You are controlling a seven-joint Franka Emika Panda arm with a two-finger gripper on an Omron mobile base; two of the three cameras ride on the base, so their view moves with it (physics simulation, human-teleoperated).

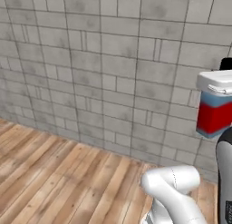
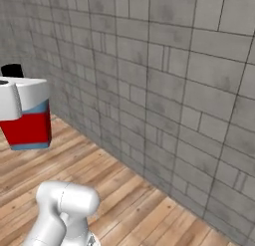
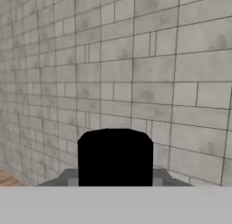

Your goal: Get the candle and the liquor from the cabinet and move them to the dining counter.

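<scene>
One bottle, liquor (image 1: 215,113), clamped in gripper (image 1: 216,85), brick wall (image 1: 99,69) behind; keep upright, grip firm en route to dining counter.

The light was even and moderately bright, with no single source to be made out. The grey block wall (image 1: 90,69) showed blotchy darker patches on its blocks, and it darkened slightly toward the upper left in the right base view. The warm brown plank floor (image 1: 54,173) carried no clear cast shadows. The white rounded arm joint (image 1: 174,180) was softly shaded grey underneath, without glare. All pictures were soft and low in detail, with jagged edges on the red and blue squat bottle (image 2: 30,128). Its black cap (image 3: 115,157) loomed close in the hand view as a flat, featureless dark shape.
</scene>
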